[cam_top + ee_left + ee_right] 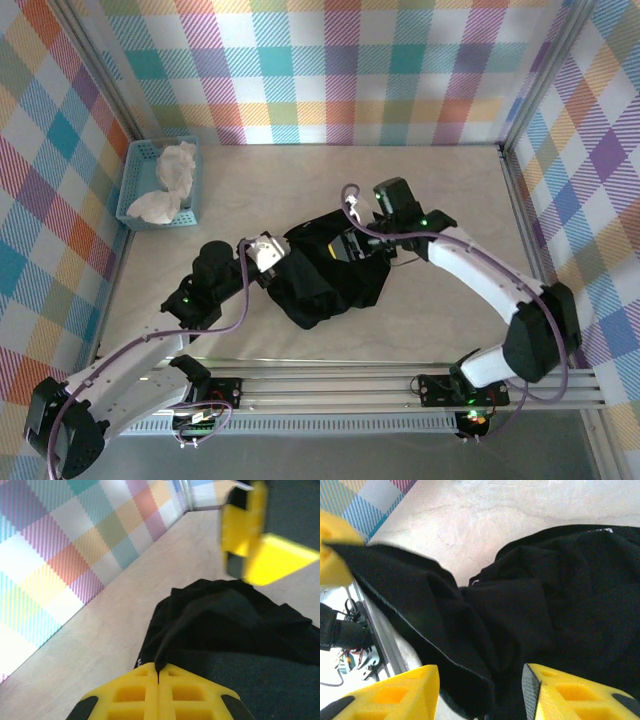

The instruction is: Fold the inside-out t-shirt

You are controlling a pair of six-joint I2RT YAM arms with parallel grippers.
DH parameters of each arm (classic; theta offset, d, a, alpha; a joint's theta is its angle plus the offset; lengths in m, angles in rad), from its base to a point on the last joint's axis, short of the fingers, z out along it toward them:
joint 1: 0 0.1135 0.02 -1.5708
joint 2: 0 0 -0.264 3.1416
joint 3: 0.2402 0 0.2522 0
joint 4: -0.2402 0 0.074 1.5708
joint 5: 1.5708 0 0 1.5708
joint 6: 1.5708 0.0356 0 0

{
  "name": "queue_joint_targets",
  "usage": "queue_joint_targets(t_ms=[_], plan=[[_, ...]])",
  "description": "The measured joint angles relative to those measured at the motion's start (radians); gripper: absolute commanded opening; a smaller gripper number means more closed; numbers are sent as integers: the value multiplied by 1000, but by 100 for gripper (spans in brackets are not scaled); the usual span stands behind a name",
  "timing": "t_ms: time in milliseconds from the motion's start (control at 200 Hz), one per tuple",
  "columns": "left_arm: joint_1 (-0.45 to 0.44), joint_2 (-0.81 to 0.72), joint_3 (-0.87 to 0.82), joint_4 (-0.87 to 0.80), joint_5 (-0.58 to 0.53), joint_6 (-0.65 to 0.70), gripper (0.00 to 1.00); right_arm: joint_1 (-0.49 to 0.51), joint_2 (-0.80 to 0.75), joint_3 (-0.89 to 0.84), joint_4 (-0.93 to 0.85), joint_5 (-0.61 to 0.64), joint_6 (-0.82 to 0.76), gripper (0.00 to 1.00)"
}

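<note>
Black t-shirt [335, 280], likely light and limp, bunched between the hands: left hand [159, 672] pinched shut on a fold, right hand [481, 690] half-open astride cloth; hems look best to grip.

Bright, even light over the top view, shadows soft and faint; the t-shirt [330, 275] swallows detail, almost flat black; left wrist view blows out on the checked wall [45, 590]; the right gripper [260, 545] smears with motion blur; right wrist view crisp mid-frame, the left gripper [332, 550] a soft yellow blur.

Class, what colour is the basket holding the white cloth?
The basket is light blue; top view.
</note>
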Motion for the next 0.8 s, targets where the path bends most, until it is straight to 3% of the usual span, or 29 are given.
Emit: queue_joint_targets(t_ms=[105,365,695,800], plan=[[17,-38,-3,11,-4,-39,0,0,-17,-58,30,-22,6,56],[22,-61,-3,22,-7,-72,0,3,16,-204,129,-76,31,56],[22,-50,-3,22,-7,-85,0,3,55,-266,272,-175,54,50],[23,-40,-3,22,-7,-87,0,3,67,-278,300,-193,64,42]])
